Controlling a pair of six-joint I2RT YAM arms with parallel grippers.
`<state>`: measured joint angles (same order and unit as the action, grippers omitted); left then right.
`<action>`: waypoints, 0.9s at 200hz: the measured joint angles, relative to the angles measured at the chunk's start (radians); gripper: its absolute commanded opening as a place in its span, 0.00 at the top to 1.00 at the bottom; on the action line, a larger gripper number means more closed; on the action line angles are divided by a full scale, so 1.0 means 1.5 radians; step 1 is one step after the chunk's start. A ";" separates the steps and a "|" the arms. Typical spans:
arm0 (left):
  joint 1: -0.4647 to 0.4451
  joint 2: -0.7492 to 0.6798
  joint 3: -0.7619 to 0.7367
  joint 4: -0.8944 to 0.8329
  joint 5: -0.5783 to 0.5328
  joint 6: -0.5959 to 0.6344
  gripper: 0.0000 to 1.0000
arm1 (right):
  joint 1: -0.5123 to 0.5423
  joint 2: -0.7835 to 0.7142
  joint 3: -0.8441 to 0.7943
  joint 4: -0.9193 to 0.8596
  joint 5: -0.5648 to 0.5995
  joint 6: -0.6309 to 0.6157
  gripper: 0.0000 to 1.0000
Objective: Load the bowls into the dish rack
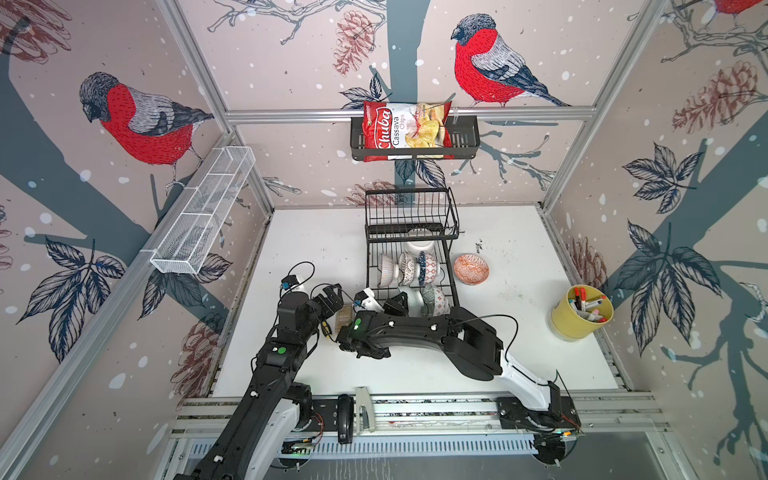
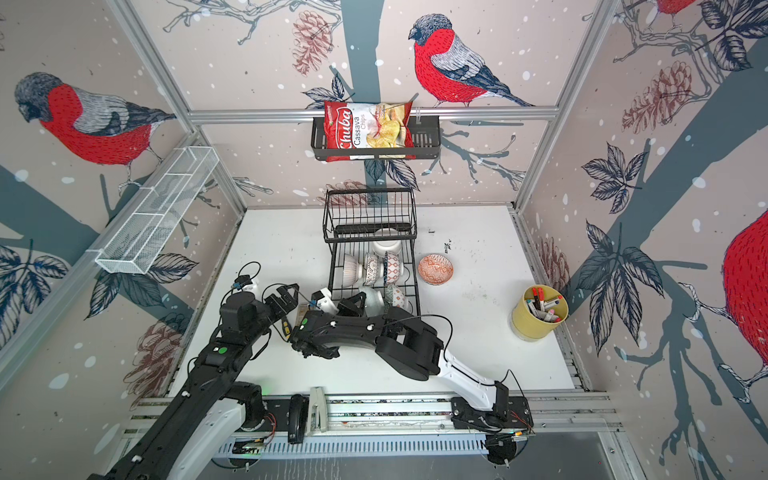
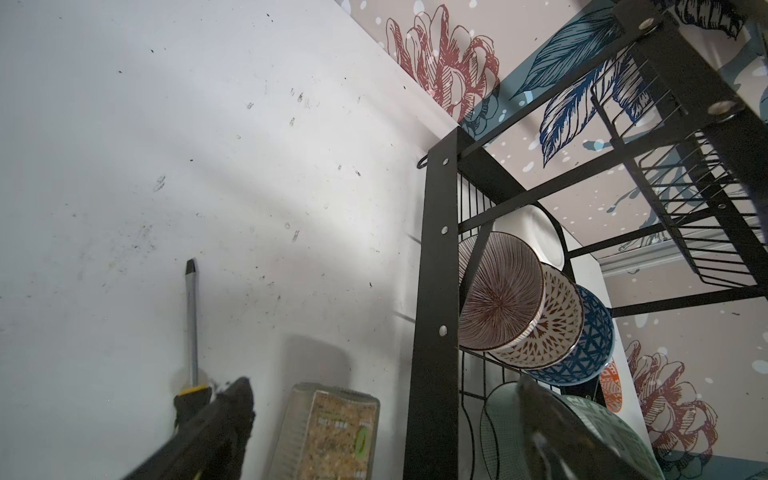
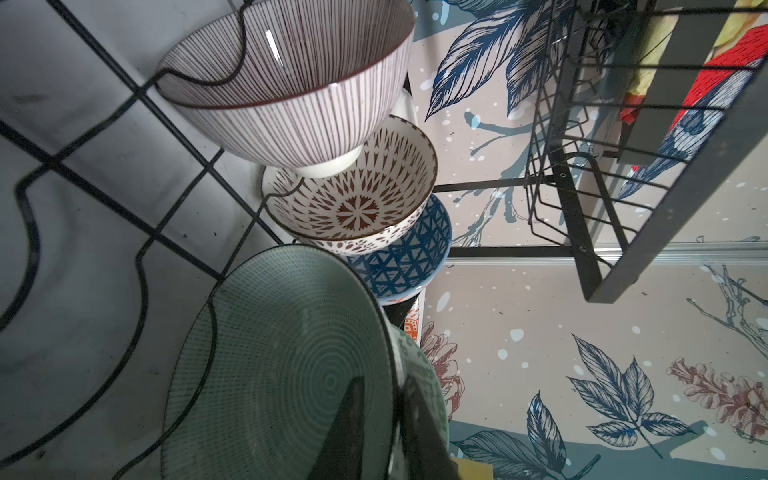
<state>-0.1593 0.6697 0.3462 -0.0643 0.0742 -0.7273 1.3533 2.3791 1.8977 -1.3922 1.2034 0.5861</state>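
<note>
Bowls (image 1: 409, 268) mostly slotted in the dish rack (image 1: 409, 228); one orange bowl (image 1: 471, 269) sits just beside it.
Right fingers (image 4: 351, 436) straddle the rim of the green bowl (image 4: 282, 353), grip unclear; left fingers (image 3: 224, 419) gape empty. A snagged withdrawal could topple it.

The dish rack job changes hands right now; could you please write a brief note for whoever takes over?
Left hand: open, empty, beside the left side of the rack.
Right hand: fingers either side of the rim of the green bowl, at the front of the lower grid; whether it grips, I cannot tell.
Done: white bowl, striped bowl, brown-patterned bowl and blue bowl sit in the rack.
Left: the orange bowl, rim up on the table right of the rack, apart from it.
</note>
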 measured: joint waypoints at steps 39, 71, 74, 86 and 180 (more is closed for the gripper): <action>0.000 -0.006 0.000 0.000 0.000 -0.001 0.04 | -0.003 -0.006 -0.003 0.006 -0.032 0.015 0.65; 0.000 -0.009 0.000 0.000 -0.001 -0.001 0.04 | -0.006 -0.012 -0.009 0.013 -0.058 0.028 0.54; 0.000 -0.008 0.000 0.000 -0.001 -0.001 0.04 | -0.006 -0.012 -0.009 0.014 -0.061 0.028 0.52; 0.000 -0.008 0.000 0.000 -0.001 -0.001 0.04 | -0.008 -0.014 -0.011 0.017 -0.072 0.030 0.46; 0.000 0.002 0.010 -0.001 0.000 -0.001 0.03 | -0.014 -0.049 -0.011 0.031 -0.114 0.030 0.15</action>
<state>-0.1593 0.6724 0.3614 -0.0654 0.0738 -0.7284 1.3327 2.3051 1.8809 -1.3464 1.0321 0.6312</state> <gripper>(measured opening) 0.964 0.813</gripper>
